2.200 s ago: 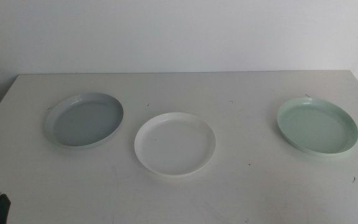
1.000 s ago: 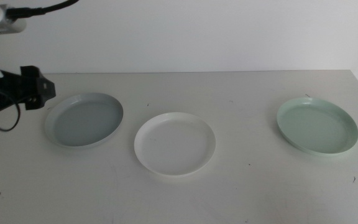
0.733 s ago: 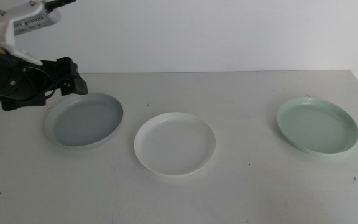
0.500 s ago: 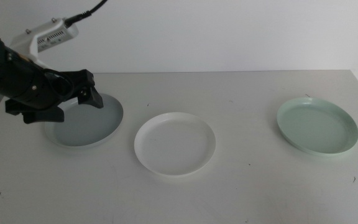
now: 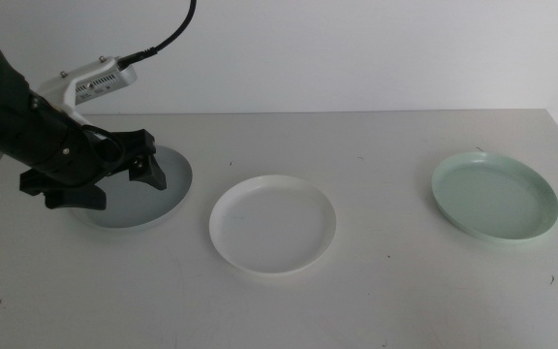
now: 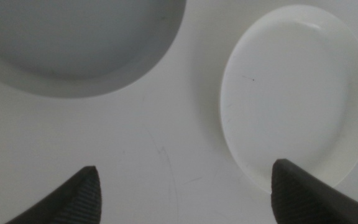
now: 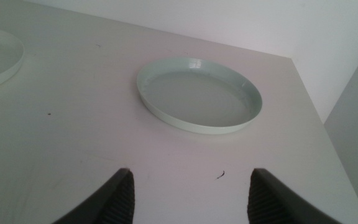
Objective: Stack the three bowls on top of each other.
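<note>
table [image 5: 376,291]: white, faint marks | wall [image 5: 356,48]: white, behind

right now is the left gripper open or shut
Open. The left gripper shows its two dark jaws spread wide with bare table between them, holding nothing, in front of the grey-blue bowl.

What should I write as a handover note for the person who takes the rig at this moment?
Left end effector: open, above the table in front of the grey-blue bowl, holding nothing.
Right end effector: open, waiting out of the middle view, facing the mint green bowl.
Bowls: grey-blue on the table's left, white bowl in the centre, mint green on the right; all lie separately.
Done: nothing stacked yet.
Left: grasp one bowl, set it on another, then add the third.
</note>
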Robot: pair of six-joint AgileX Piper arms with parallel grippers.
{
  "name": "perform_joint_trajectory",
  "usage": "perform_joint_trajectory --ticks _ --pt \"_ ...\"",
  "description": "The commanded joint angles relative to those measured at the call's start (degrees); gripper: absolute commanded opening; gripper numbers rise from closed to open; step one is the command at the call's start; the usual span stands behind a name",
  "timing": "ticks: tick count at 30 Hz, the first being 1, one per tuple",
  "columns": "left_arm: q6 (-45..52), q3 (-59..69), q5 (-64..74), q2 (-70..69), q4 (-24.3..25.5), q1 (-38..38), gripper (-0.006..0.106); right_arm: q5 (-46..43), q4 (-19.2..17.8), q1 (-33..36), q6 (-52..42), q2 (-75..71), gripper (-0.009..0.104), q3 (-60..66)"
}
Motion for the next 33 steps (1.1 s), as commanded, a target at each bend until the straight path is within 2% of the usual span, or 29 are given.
perform_joint_trajectory --ticks 1,5,10,11,15,20,24,33 --pt "0.9 -1.8 -2.9 -1.7 -2.3 -0.3 0.105 -4.2 -0.2 -0.4 -0.6 -1.6 0.047 -0.3" --pt "2.1 -2.7 -2.5 -0.6 -3.1 -1.5 0.097 -4.2 -0.2 -0.4 -0.6 -1.6 0.047 -0.3" --pt "1.1 -7.1 -2.4 3.3 -2.9 -6.1 0.065 -4.2 -0.2 -0.4 -0.6 -1.6 0.047 -0.3" --pt "0.5 -7.9 -2.5 4.2 -2.7 -6.8 0.063 -4.2 -0.2 -0.4 -0.6 -1.6 0.047 -0.3" --pt "-1.1 -10.5 -2.6 9.4 -2.4 -9.0 0.067 -4.2 -0.2 -0.4 -0.6 -1.6 0.047 -0.3" --pt "-0.9 -11.5 -3.6 15.9 -3.6 -9.5 0.083 -4.2 -0.2 -0.4 -0.6 -1.6 0.047 -0.3" --pt "-0.1 -11.5 -6.0 19.6 -5.1 -9.5 0.085 -4.2 -0.2 -0.4 -0.6 -1.6 0.047 -0.3" --pt "8.0 -11.5 -8.4 24.8 -13.1 -9.6 0.084 -4.2 -0.2 -0.4 -0.6 -1.6 0.047 -0.3"
